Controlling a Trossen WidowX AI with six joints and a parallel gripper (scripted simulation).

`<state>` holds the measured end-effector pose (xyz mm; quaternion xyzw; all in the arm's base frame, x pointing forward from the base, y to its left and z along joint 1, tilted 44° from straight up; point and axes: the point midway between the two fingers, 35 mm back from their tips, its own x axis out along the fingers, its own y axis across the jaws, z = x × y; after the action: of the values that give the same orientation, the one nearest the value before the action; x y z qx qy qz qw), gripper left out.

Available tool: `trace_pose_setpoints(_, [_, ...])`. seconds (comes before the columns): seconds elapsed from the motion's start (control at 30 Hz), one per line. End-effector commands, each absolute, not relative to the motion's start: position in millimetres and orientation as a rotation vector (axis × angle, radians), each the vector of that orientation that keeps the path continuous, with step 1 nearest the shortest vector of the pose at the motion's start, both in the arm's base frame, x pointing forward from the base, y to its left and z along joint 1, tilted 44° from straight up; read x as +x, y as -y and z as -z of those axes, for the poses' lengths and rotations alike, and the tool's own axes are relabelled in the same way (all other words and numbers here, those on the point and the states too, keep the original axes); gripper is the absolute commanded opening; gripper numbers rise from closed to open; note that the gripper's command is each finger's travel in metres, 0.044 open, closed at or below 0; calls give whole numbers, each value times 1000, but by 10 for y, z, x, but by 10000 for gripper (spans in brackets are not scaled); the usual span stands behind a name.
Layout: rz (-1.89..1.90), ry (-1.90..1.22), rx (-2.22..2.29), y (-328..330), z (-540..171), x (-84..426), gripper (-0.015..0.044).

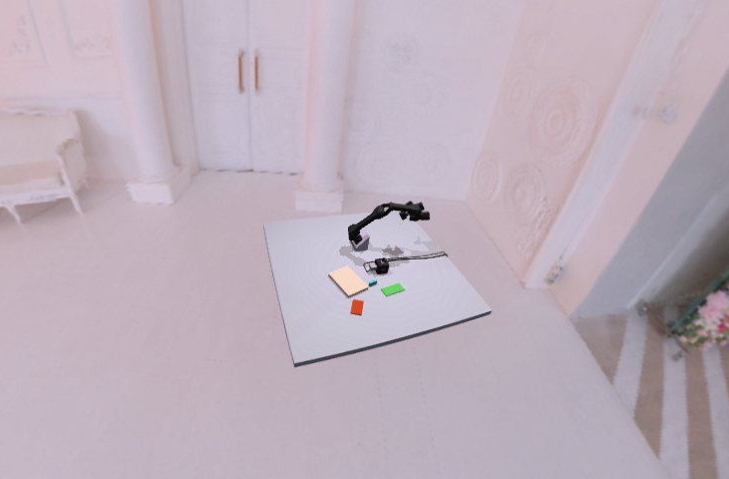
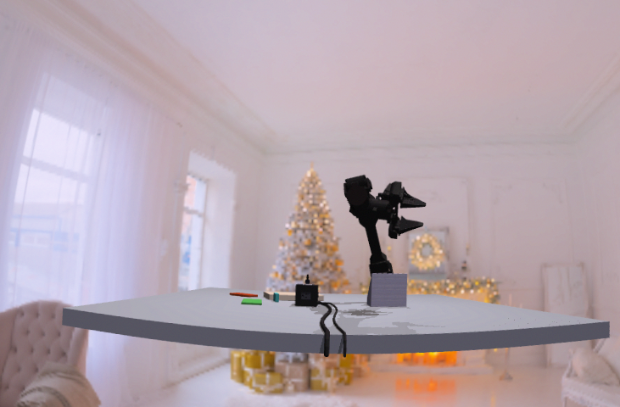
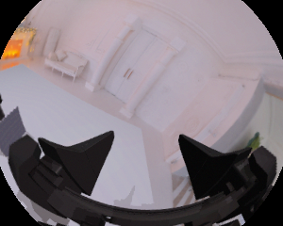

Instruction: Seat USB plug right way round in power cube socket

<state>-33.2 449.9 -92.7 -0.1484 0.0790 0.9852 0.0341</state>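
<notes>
The black power cube (image 1: 382, 267) (image 2: 306, 296) stands on the table (image 1: 314, 332) (image 2: 175, 326). The black USB plug (image 2: 307, 280) stands upright on top of the cube in the exterior view. How deep it sits and which way round it is are too small to tell. My gripper (image 2: 423, 214) (image 3: 147, 136) is open, with nothing between its fingers. It is raised high above the table, well away from the cube and plug, and points off to the side. Neither cube nor plug shows in the wrist view.
Black cables (image 1: 416, 257) (image 2: 326, 331) run from the cube over the table edge. Near the cube lie a tan slab (image 1: 348, 280), a small teal block (image 1: 373, 282) (image 2: 276, 297), a green slab (image 1: 392, 289) (image 2: 251, 302) and a red slab (image 1: 357, 306) (image 2: 243, 294). A grey block (image 2: 388, 290) is at the arm's base.
</notes>
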Motion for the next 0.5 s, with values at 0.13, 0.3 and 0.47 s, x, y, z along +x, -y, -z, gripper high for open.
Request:
trace_pose_setpoints(0.13, [-2849,-690,-880,-4157,913,331,440])
trace_pose_setpoints(0.3, [-2436,-1140,-1281,-3617,799,1124,440])
trace_pose_setpoints(0.47, [-1891,-1460,-1558,-2941,526,1842,440])
